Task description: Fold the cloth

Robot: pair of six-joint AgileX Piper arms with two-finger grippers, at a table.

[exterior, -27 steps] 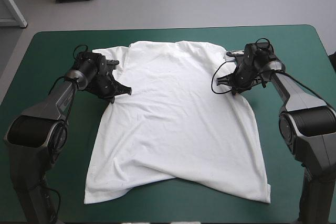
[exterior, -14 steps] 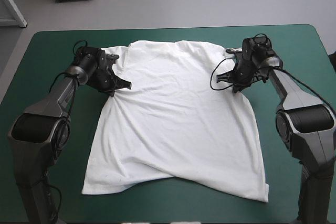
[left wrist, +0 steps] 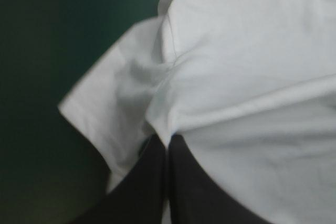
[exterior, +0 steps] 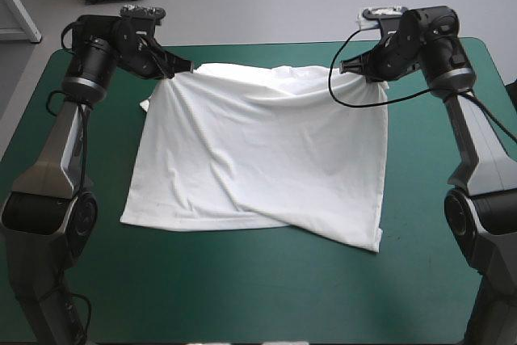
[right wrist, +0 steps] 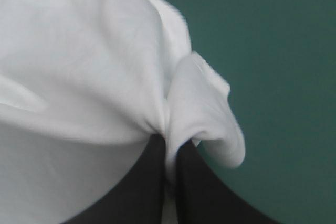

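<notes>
Teal-green cover fills the surface [exterior: 242,296], and the T-shirt [exterior: 258,159] sits at the centre and upper middle of the high view, with its hem toward the lower part of the frame. Just before, the shirt lay flat with its sleeves out and both sets of jaws were low on its shoulders. Now the left arm [exterior: 69,135] has risen to the upper left and the right arm [exterior: 464,135] to the upper right. They have taken the shoulder line off the surface, so it sags between them, and the hem has slid up the frame. The left jaws are closed to a point, pinching white cloth at their tip, with a sleeve [left wrist: 105,114] hanging beside them. The right jaws are all but closed, with a fold of the shirt caught between them. Both holds look firm, so the whole shirt seems ready to be lifted clear of the table, though a diagonal crease near the hem remains.
</notes>
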